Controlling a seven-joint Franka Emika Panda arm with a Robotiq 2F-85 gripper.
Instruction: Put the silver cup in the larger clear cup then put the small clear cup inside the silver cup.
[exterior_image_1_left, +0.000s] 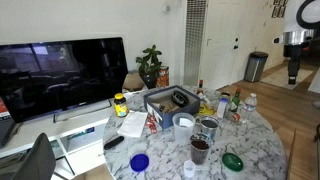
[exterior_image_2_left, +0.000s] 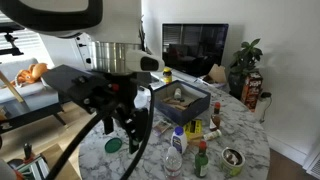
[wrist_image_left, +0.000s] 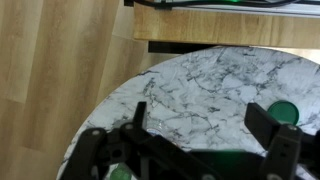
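Wrist view: the gripper (wrist_image_left: 200, 138) is hanging open, empty; no cups are in view.

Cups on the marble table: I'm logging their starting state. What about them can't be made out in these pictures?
- Wrist view: no cup is in frame; the table and a green lid are.
- Exterior view: the arm covers much of the table, and no cup can be picked out.
- Exterior view: the larger clear cup, silver cup and small clear cup are too small to show any contents.
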